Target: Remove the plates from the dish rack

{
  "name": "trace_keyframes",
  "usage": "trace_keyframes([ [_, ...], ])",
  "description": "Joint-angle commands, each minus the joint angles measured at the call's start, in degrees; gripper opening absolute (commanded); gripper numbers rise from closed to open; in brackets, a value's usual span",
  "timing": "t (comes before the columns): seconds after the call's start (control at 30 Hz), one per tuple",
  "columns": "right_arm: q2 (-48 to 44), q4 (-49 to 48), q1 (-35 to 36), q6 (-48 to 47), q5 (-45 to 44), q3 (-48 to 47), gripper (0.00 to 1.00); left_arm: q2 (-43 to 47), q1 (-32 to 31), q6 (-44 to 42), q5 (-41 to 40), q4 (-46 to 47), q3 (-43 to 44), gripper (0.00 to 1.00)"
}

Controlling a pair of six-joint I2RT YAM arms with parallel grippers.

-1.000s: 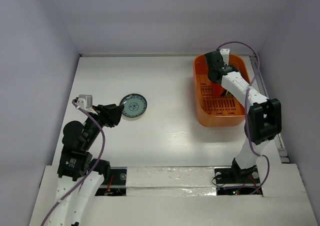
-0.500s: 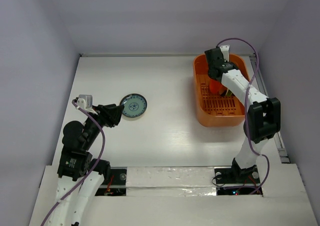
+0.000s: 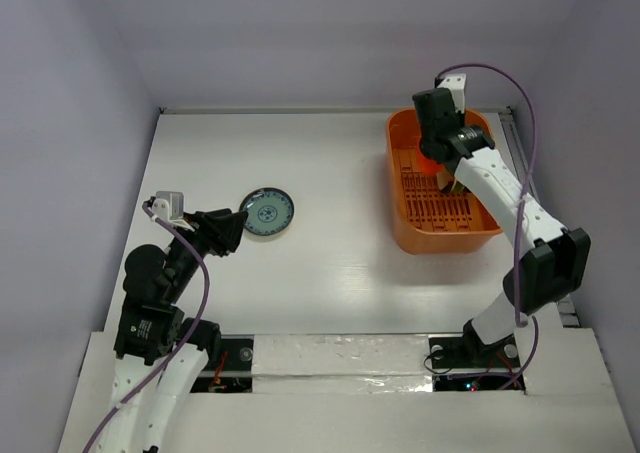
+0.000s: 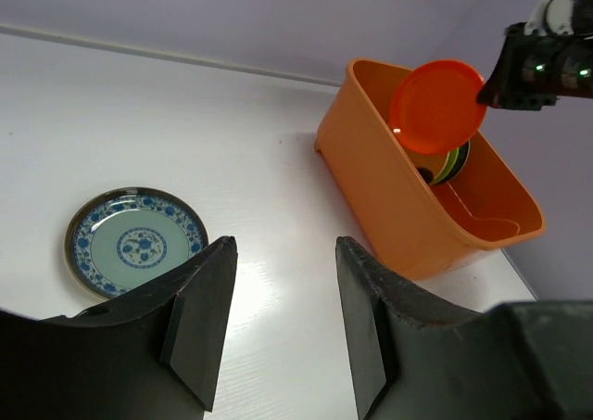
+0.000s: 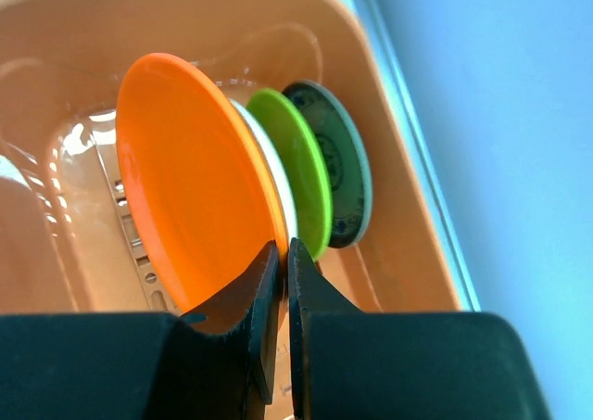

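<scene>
- My right gripper (image 5: 283,262) is clamped on the rim of the red-orange plate (image 5: 190,184), with only the plate's edge between its jaws.
- Beyond it, a cream plate (image 5: 281,193), a yellow-green plate (image 5: 304,165) and a dark patterned plate (image 5: 341,170) stand on edge in the dish rack (image 5: 408,253).
- My left gripper (image 4: 283,318) stands parted and holds nothing. The blue-patterned plate (image 4: 137,242) lies flat just ahead, off its left finger.

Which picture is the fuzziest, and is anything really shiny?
Right wrist view: the right gripper pinching the orange plate looks dark and soft-edged, and the dish rack wall shows white glints. Left wrist view: the patterned plate is crisp.
</scene>
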State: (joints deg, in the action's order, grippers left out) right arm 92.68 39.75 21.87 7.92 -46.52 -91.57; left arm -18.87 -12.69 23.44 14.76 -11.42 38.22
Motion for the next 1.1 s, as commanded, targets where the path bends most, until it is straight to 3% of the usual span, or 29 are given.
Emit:
trace_keyframes([
  [0.0,-6.1,1.29,0.81,0.16,-4.01,-3.97,0.0,0.24,-0.14,-0.06,0.0,2.37,0.02,0.44],
  [0.13,-11.64,1.47,5.28,2.26,-5.15,-5.2,0.0,0.07,-0.14,-0.15,0.09,2.46,0.02,0.44],
  [0.23,-12.53,-2.64,12.83,5.52,-3.5,-4.41,0.0,-0.46,0.38,-0.06,0.09,2.46,-0.07,0.44],
  [0.43,-5.34,-19.34,22.07,13.6,20.63,-0.63,0.0,-0.2,0.91,-0.33,-1.31,1.67,0.46,0.43],
  [0.53,2.3,-26.46,23.92,19.4,30.12,-1.76,0.0,0.33,0.91,-0.24,-1.67,1.58,0.54,0.43],
  [0.73,16.53,-35.69,25.15,30.12,40.09,-5.28,0.0,-0.37,0.91,-0.24,-1.76,1.58,0.54,0.43],
  [1.07,25.79,-44.23,25.68,39.44,44.32,0.07,0.01,-0.38,0.91,-0.24,-1.41,1.67,0.37,0.43],
])
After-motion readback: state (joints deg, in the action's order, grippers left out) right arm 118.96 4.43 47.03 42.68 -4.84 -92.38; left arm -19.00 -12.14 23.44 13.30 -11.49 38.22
